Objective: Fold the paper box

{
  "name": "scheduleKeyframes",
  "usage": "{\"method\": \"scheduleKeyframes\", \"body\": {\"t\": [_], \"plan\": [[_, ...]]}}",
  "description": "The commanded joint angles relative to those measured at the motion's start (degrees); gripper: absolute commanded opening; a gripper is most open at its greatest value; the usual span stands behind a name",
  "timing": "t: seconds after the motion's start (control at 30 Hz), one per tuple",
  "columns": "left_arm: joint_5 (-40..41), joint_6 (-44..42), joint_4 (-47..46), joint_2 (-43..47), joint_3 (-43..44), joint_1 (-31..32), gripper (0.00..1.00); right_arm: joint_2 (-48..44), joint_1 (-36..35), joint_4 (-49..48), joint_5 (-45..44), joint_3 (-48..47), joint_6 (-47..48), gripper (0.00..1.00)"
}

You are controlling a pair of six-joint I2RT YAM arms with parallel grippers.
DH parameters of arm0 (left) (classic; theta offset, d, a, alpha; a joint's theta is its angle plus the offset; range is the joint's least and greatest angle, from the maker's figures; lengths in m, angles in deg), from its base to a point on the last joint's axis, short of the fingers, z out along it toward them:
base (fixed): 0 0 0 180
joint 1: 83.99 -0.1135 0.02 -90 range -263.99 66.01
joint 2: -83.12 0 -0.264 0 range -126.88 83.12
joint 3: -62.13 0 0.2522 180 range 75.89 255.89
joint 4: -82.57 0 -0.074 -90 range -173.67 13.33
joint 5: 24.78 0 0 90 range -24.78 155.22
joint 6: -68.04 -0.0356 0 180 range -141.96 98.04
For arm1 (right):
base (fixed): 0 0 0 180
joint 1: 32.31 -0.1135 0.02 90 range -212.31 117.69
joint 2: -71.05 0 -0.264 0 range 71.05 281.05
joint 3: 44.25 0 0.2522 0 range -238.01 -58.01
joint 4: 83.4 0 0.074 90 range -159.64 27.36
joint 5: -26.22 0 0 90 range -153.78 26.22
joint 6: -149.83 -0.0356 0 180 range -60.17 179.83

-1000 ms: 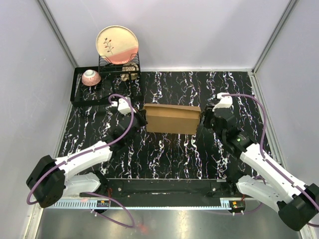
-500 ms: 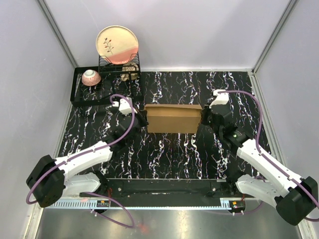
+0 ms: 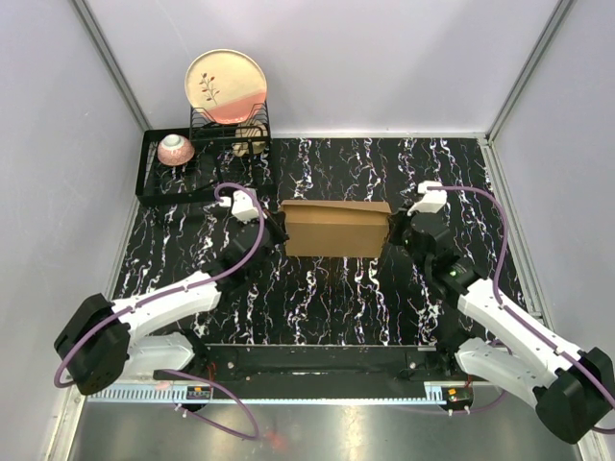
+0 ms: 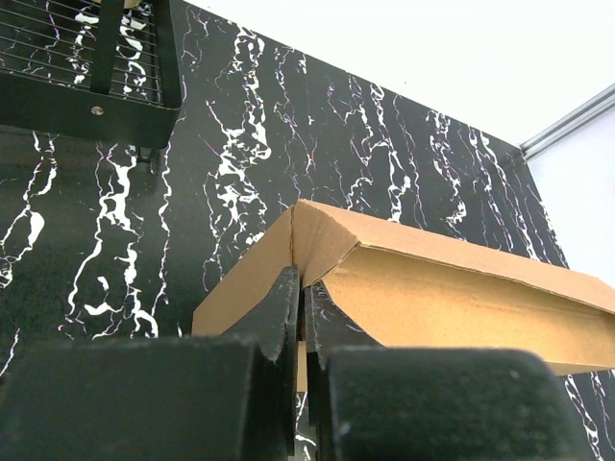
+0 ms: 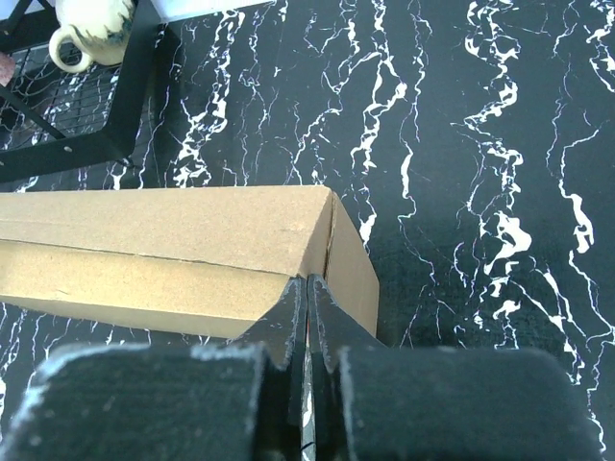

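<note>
Your left tool (image 4: 304,300) has its fingers drawn almost together, nipping the thin cardboard wall at one end of the paper box (image 3: 334,229), which stretches away ahead of it and to its right. Your right tool (image 5: 307,305) is likewise pinched tight on the opposite end edge, the carton running off to its left. The box lies on the worktop (image 3: 384,288) directly between both tools.
</note>
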Motion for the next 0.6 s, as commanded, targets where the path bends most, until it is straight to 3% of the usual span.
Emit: {"method": "scheduleKeyframes", "body": {"t": [0.0,0.17,0.2,0.23,0.33,0.47,0.57], "plan": [[-9.43,1.79,22.36,-7.6,-6.73,3.35,0.0,0.54,-0.23,7.76,-0.85,3.48,-2.49,0.0],[-8.9,1.62,22.54,-7.16,-6.38,3.97,0.0,-0.16,-0.14,9.78,-1.55,1.99,-3.37,0.0],[-8.73,1.62,22.63,-6.9,-6.38,3.97,0.0,-0.69,-0.14,10.56,-1.81,1.72,-3.63,0.05],[-8.64,1.44,22.98,-6.81,-6.12,3.97,0.0,-1.83,-0.23,11.01,-2.17,1.2,-3.63,0.22],[-8.11,0.92,23.59,-6.37,-5.68,4.06,0.0,-4.03,-0.14,13.73,-3.3,-1.7,-3.46,0.5],[-7.41,0.65,24.12,-5.84,-5.42,3.97,0.0,-5.79,-0.23,17.33,-4.1,-6.96,-2.49,0.62],[-7.14,0.65,24.38,-5.4,-5.33,4.06,0.01,-6.85,-0.23,18.48,-4.02,-9.79,-1.79,0.63]]}}
